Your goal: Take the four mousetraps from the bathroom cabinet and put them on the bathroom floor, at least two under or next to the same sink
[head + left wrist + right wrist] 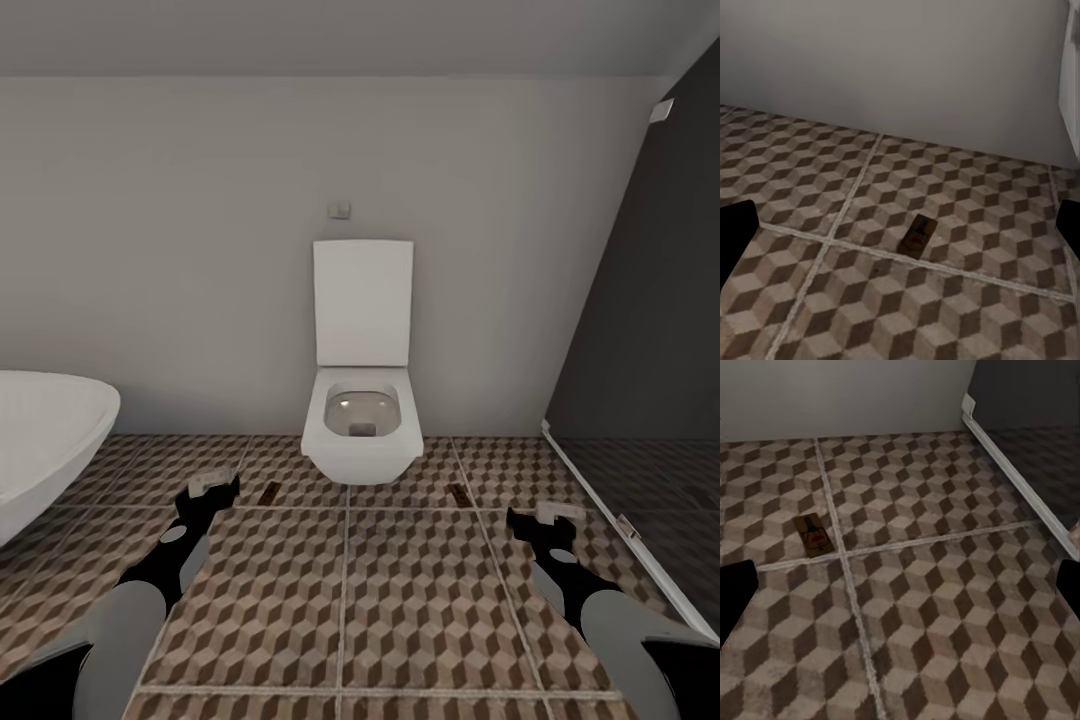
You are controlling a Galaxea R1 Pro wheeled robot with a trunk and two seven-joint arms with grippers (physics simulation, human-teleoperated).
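Note:
Two mousetraps lie flat on the cube-patterned bathroom floor [420, 600] in front of the toilet, one [272, 490] to its left and one [459, 493] to its right. My left gripper [215, 490] hovers open just left of the first trap, which lies ahead on the tiles in the left wrist view [918, 235] between the dark fingers [735, 236]. My right gripper [542, 518] is open, right of the second trap, which the right wrist view [813, 535] shows off to one side. Both hold nothing. The cabinet and the bathroom sink are out of view.
A white wall-hung toilet [360, 420] with its lid up stands against the pale wall straight ahead. The curved white bathtub [45, 440] juts in from the left. A dark shower partition [640, 330] with a white floor rail [600, 505] bounds the right.

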